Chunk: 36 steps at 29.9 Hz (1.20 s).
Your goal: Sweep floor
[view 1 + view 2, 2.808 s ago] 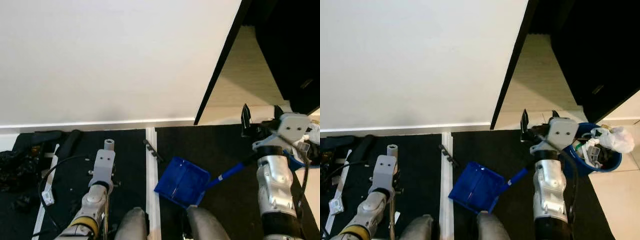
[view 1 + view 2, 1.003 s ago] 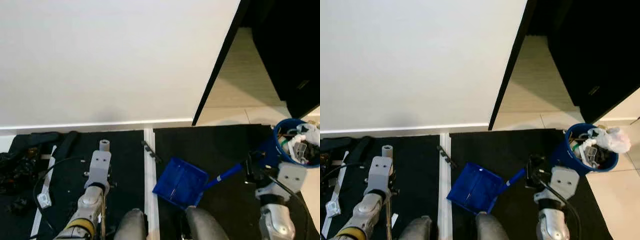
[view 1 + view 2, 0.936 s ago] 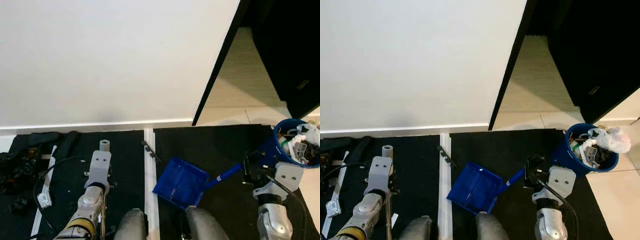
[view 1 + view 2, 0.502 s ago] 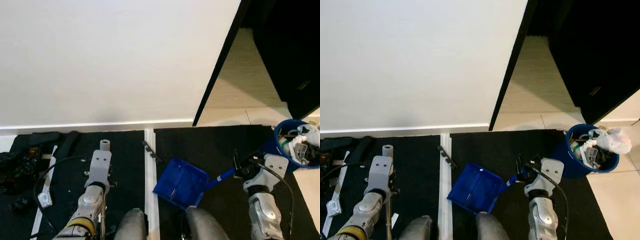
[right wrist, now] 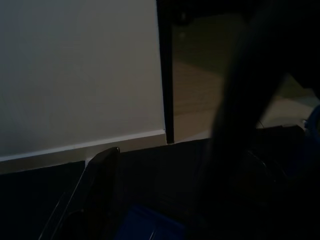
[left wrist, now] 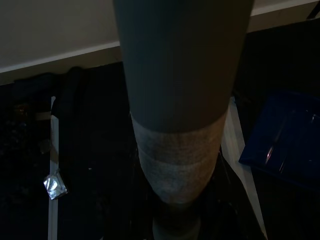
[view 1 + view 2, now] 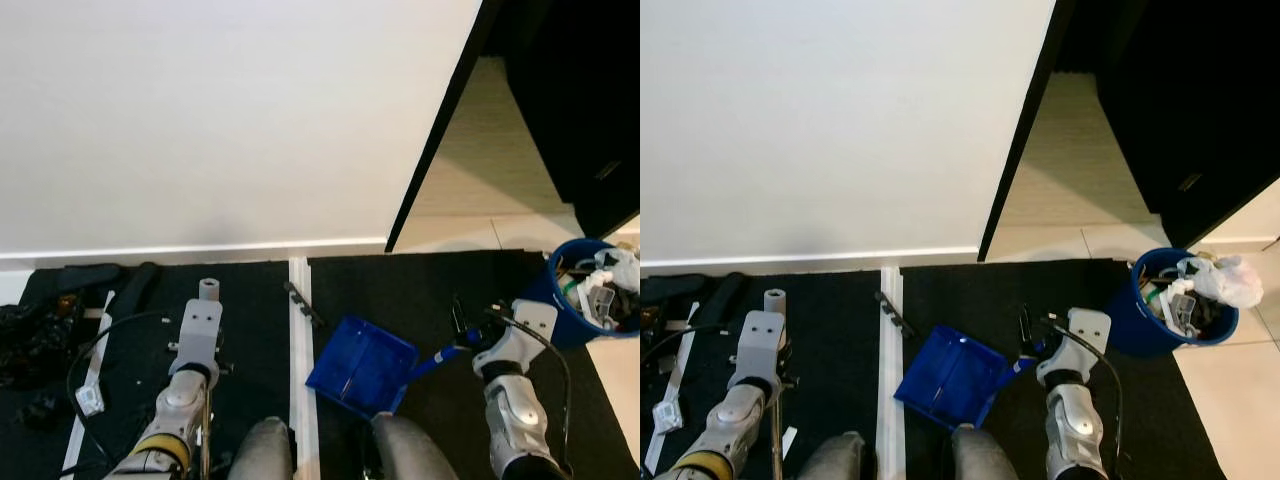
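in the left eye view, the blue dustpan is seen lying on the black mat, and its handle is met by the right claw, whose grip cannot be told. in the left wrist view, the grey broom pole is clasped by the left claw.

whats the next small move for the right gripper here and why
Probably close the right gripper onto the dustpan handle. Its fingers stand open right at the handle's end, and the blue dustpan lies flat on the black mat, not yet lifted. The left gripper already holds the grey broom pole, so the pan is what is left to pick up.
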{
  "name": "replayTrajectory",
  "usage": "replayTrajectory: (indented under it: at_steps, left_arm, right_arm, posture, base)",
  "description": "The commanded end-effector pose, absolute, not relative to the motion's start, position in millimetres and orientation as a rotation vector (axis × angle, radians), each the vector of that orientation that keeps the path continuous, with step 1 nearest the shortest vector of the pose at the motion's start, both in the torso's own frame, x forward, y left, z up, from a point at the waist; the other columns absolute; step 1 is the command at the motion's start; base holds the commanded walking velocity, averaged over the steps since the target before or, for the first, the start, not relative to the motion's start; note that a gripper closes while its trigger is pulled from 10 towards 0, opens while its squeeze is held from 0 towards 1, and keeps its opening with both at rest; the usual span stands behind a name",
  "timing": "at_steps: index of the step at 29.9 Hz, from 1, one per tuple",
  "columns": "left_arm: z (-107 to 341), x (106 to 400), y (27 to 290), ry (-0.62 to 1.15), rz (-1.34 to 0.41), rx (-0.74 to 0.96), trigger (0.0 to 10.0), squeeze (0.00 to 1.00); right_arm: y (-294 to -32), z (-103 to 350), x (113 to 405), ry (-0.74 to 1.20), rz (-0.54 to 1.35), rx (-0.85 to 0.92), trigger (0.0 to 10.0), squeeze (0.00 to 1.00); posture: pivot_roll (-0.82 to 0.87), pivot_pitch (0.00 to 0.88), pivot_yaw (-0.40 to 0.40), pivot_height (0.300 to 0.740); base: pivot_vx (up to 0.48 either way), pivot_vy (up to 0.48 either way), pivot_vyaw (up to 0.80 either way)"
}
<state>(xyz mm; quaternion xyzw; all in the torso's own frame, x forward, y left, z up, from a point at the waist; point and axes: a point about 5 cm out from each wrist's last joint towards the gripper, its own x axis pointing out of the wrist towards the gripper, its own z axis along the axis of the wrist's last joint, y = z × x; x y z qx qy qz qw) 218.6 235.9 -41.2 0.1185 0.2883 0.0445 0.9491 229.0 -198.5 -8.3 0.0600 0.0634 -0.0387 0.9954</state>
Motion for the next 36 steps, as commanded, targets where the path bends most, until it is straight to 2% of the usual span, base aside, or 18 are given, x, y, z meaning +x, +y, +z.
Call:
replayTrajectory:
  at_steps: [1,3,4,6,7,19,30,35,36]
  left_arm:
    - [-46.3,209.1,242.2,0.625,0.103,0.264,10.0,0.00]
    - [-46.5,209.0,242.0,0.625,0.104,0.263,10.0,0.00]
    - [-46.6,208.9,241.8,0.625,0.104,0.263,10.0,0.00]
    - [-46.7,208.8,241.6,0.625,0.104,0.263,10.0,0.00]
    - [-46.8,208.7,241.4,0.625,0.104,0.262,10.0,0.00]
    - [-44.7,213.0,240.2,0.616,0.103,0.260,10.0,0.00]
    - [-36.0,227.3,237.6,0.568,0.115,0.233,10.0,0.00]
    - [-32.4,232.9,234.9,0.546,0.102,0.229,10.0,0.00]
    - [-28.6,237.2,233.4,0.519,0.096,0.222,10.0,0.00]
  right_arm:
    - [-201.8,-10.7,226.2,0.136,-0.074,0.107,8.8,0.00]
    - [-201.8,-11.0,226.4,0.134,-0.066,0.104,4.5,0.00]
    - [-202.0,-11.2,226.2,0.134,-0.065,0.104,2.8,0.00]
    - [-202.1,-11.4,226.1,0.135,-0.065,0.105,2.8,0.00]
    - [-202.5,-11.7,225.9,0.135,-0.064,0.105,0.0,0.00]
    - [-207.9,-10.8,227.9,0.133,-0.068,0.082,0.0,0.00]
    - [-250.6,23.8,266.9,0.068,-0.152,0.100,0.0,0.00]
    - [-254.7,42.0,286.0,0.053,-0.019,0.068,0.0,0.00]
    - [-253.1,50.2,294.5,0.049,0.061,0.055,0.0,0.00]
  posture:
    - [0.10,0.088,-0.047,0.740]
    - [0.10,0.088,-0.049,0.740]
    - [0.10,0.086,-0.050,0.740]
    - [0.10,0.086,-0.050,0.740]
    - [0.10,0.084,-0.050,0.740]
    - [0.10,0.063,-0.052,0.740]
    - [0.09,0.056,-0.049,0.740]
    - [0.09,0.060,-0.053,0.740]
    - [0.09,0.064,-0.059,0.740]
  base:
    - [0.000,0.000,0.00]
    - [0.000,0.000,0.00]
    - [0.000,0.000,0.00]
    - [0.000,0.000,0.00]
    - [0.000,0.000,0.00]
    - [0.000,0.000,0.00]
    - [0.000,0.000,0.00]
    - [0.000,0.000,0.00]
    - [0.000,0.000,0.00]
